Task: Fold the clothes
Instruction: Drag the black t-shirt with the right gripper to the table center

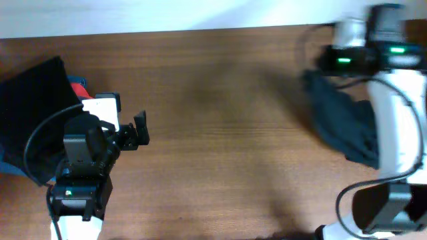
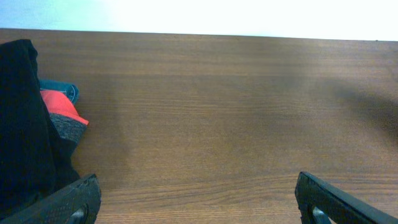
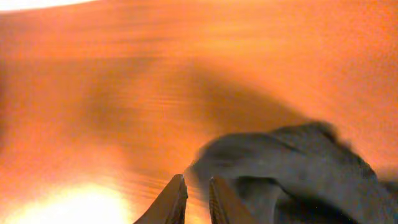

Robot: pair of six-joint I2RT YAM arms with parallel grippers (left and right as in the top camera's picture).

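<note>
In the left wrist view the left gripper (image 2: 198, 180) sits at the bottom edge. Its fingers (image 2: 68, 202) are spread to the two lower corners, released, with only bare wooden surface (image 2: 236, 93) between them. Just beyond the lower-left finger a black garment (image 2: 22, 124) fills the left edge of the frame. A red piece (image 2: 59, 106), a mottled grey piece (image 2: 69, 129) and a teal piece (image 2: 60, 91) poke out from its right side. Beyond them the surface runs bare to the top of the frame.

In the right wrist view, which is blurred, the right gripper (image 3: 198, 180) is at the bottom centre with its fingers drawn nearly together. A dark grey garment (image 3: 292, 168) lies bunched in the lower right, its edge reaching the fingertips. Whether they pinch it I cannot tell. From overhead this garment is at the right of the frame, well apart from the pile at the left.
</note>
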